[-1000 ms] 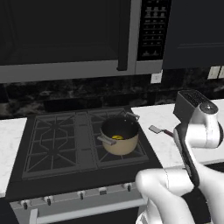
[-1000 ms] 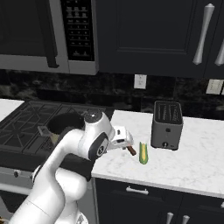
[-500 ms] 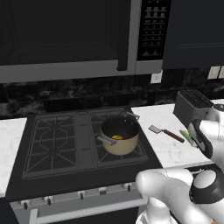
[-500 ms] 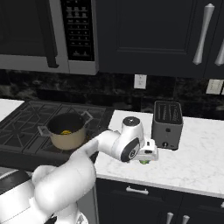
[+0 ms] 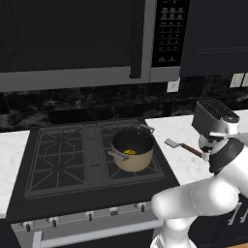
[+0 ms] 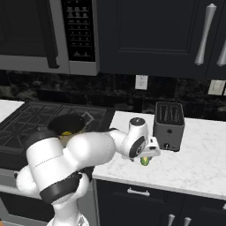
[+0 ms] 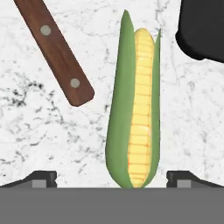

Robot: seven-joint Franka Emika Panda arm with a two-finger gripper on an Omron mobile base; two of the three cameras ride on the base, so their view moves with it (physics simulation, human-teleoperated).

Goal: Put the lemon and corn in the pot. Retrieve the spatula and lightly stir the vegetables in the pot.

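While the arm is reaching out over the marble counter (image 6: 194,159), this is how things are standing.

Step in hand: the corn pick-up; the lemon (image 5: 129,152) is already sitting in the pot (image 5: 131,149) on the stove (image 5: 63,160), so I am judging the first half of the loading done.

Corn: the corn (image 7: 134,105) is lying flat on the counter, husk on both sides, kernels facing the camera, running straight up the hand view between the two fingertips.

Gripper: the gripper (image 7: 111,178) is hovering just over the cob's near end, jaws spread wide with a tip on either flank, holding nothing.

Spatula: the spatula (image 5: 183,147) is lying on the counter between pot and toaster (image 5: 214,117), its wooden handle (image 7: 53,48) just beside the corn, not touching.

Poor view: from the right base camera the hand is hiding most of the cob, probably the green tip peeking out below.

Next move: it is calling for a straight drop, a squeeze across the cob's width, then a lift and a swing back to the pot.
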